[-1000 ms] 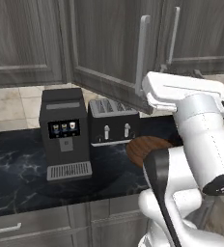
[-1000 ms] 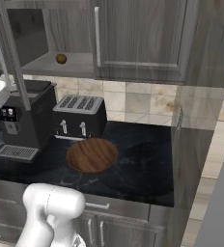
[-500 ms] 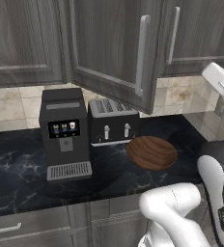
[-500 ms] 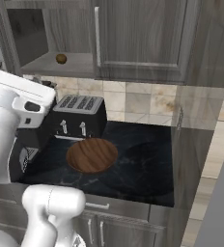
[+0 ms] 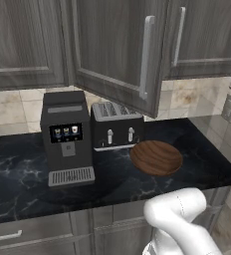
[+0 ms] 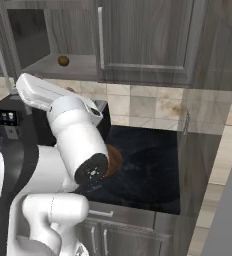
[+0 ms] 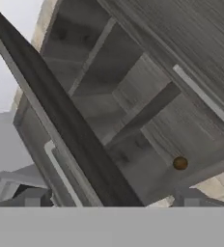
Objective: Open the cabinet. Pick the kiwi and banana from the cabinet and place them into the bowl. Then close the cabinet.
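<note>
The tool [image 7: 109, 200] is looking into the cabinet [image 7: 133, 96], and its two finger tips are standing apart with nothing between them. The left door [image 5: 122, 55] is hanging open, so the first step seems done. The kiwi [image 7: 180, 163] is lying on the lower shelf [image 6: 73, 67], not yet picked. I cannot find the banana. The bowl [image 5: 156, 157] is waiting empty on the tabletop [image 5: 18, 174], just beside the toaster [image 5: 116, 125] and near the coffee machine [image 5: 66, 137]. The open door's edge is crossing the hand view between tool and shelf
</note>
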You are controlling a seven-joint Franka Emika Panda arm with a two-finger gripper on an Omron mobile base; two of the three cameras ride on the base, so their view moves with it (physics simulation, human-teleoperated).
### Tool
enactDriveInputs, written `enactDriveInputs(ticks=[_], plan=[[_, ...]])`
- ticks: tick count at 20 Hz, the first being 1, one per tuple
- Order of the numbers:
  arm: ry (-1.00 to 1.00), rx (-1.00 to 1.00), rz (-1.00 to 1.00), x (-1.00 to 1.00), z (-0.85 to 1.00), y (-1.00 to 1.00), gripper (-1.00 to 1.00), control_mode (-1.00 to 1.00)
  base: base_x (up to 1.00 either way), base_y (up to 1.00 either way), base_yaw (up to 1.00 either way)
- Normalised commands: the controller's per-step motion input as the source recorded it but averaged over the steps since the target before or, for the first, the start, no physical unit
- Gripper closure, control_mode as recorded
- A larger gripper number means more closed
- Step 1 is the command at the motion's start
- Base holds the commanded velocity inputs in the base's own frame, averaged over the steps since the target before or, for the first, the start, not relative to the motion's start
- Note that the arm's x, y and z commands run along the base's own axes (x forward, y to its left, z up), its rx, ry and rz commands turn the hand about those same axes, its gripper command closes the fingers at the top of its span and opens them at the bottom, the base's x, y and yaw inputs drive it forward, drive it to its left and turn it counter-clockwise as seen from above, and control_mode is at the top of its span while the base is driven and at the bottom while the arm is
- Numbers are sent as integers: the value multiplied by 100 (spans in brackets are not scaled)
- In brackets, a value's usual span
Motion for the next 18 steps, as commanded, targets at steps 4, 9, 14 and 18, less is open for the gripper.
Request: enactDriveInputs(ticks=[4,9,14,18], plan=[[12,0,28,80,-52,-2,-100,-100,0,0,0],[11,0,18,90,-38,14,-100,-100,0,0,0],[14,0,20,63,-8,58,-100,-100,0,0,0],[17,0,24,35,0,70,-100,-100,0,0,0]])
